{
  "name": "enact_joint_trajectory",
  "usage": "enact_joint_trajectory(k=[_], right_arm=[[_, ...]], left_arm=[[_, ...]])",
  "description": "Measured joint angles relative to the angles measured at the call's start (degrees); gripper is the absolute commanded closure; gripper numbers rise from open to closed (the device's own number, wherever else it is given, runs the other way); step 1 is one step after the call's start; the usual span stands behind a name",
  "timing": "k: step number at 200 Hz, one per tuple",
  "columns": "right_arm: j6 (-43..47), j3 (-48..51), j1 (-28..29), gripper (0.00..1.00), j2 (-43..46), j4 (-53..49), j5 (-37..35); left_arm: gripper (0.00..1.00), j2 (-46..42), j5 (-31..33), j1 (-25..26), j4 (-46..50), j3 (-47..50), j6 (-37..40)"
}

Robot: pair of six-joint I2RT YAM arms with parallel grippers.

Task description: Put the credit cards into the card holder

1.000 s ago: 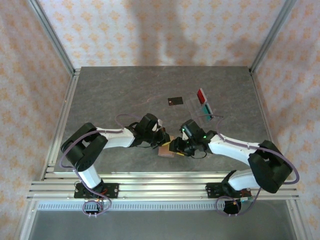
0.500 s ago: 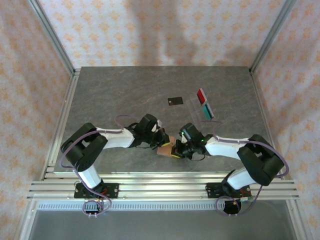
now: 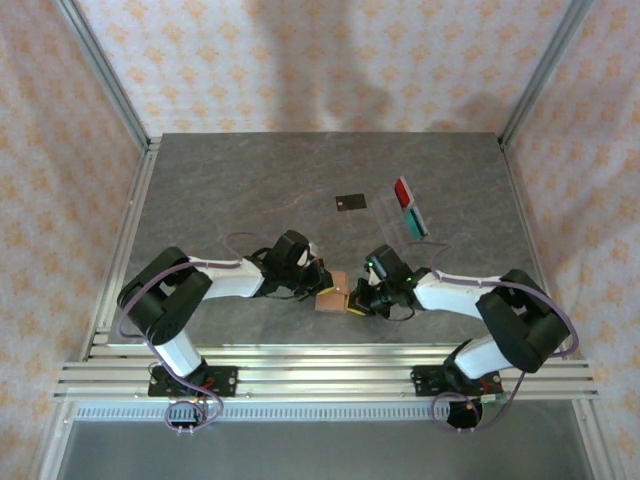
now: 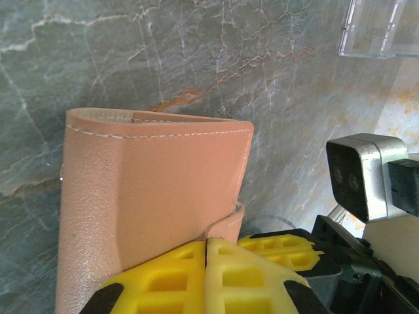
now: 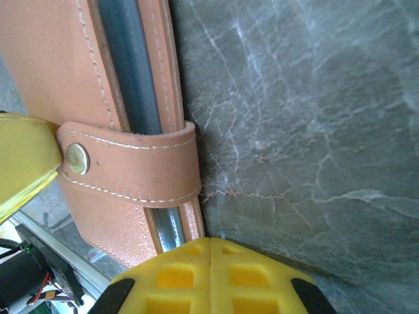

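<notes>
Left gripper (image 4: 206, 271): pinched shut, yellow pads flat together with no gap, tips against the strap side of the tan card holder (image 4: 150, 203); cannot tell whether any leather sits between them. Right gripper (image 5: 209, 275): likewise pressed together, tips at the holder's edge just below the strap (image 5: 131, 167) that wraps over it.

Left arm (image 3: 225, 275): folded low, elbow out left, forearm reaching inward to the near middle of the grey table (image 3: 220, 180). Right arm (image 3: 455, 292): mirrors that from the right.

Card holder: lies between the two grippers, broad face up in the top view; in the right wrist view, dark slot between covers running top to bottom.

Black card (image 3: 350, 202): lies flat well beyond, long side across the table. Red card (image 3: 403, 190) and teal card (image 3: 411, 214): sit in a clear tray (image 4: 376, 26) further right, red behind teal, row slanting far-left to near-right.
</notes>
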State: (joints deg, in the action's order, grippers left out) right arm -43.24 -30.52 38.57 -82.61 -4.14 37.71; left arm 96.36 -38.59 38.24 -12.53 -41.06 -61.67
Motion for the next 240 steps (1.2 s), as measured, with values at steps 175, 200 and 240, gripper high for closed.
enact_joint_trajectory(k=[175, 200, 240], right_arm=[[-2.47, 2.19, -0.15, 0.60, 0.48, 10.05, 4.37], [-2.73, 2.19, -0.15, 0.65, -0.98, 11.28, 4.90], [-3.28, 2.25, -0.15, 0.74, -1.77, 12.46, 5.86]], left_arm=[[1.00, 0.42, -0.22, 0.00, -1.01, 0.31, 0.17], [1.00, 0.52, -0.22, 0.00, -1.03, 0.31, 0.17], [1.00, 0.55, -0.28, 0.00, -1.03, 0.31, 0.17]])
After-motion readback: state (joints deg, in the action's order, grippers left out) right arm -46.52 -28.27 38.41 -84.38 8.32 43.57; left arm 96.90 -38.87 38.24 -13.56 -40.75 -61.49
